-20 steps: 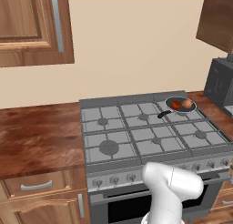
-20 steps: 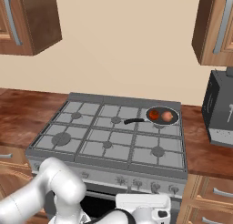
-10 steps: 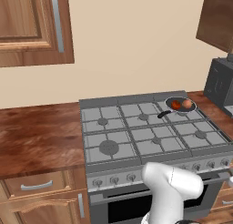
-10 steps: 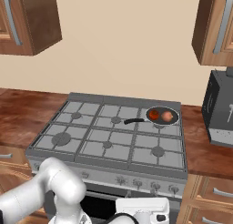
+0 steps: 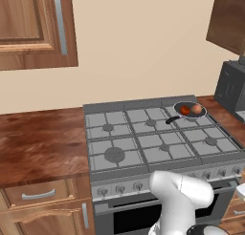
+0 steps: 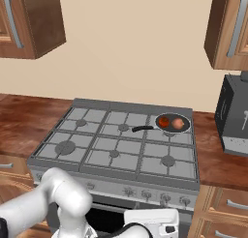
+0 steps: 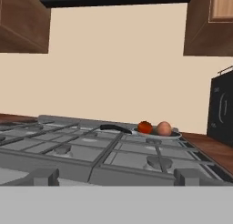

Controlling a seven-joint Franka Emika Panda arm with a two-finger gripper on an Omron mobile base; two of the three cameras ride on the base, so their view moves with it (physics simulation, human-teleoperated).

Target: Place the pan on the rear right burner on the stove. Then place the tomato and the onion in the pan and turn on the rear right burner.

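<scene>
Pan (image 5: 190, 109) sits on the rear right burner (image 6: 170, 131) of the stove (image 5: 143, 148), handle pointing toward 9 o'clock across the back row in both base views. Tomato (image 6: 164, 121) and onion (image 6: 178, 123) both inside the pan, side by side, tomato on the handle side, onion toward the right wall of the pan; they look touching or just beside each other, can't tell which. From my hand view, low at the front edge of the range, same layout: pan (image 7: 157, 133) at the far right back, tomato (image 7: 145, 127) left of onion (image 7: 164, 128). So I judge placing steps done: pan on burner, both vegetables in. Left to do: turn on the rear right burner. No flame showing at that burner as far as I can see, so I take it as off. Front knobs (image 6: 164, 198) run along the stove's front panel, right end of the row near 5 o'clock from the pan in the right base view. My arm is folded low in front of the oven door, below the knob row. My claw is spread wide, holding nothing. Next move in my judgement: reach the knob for the rear right burner; which knob that is I can't tell from here.
</scene>
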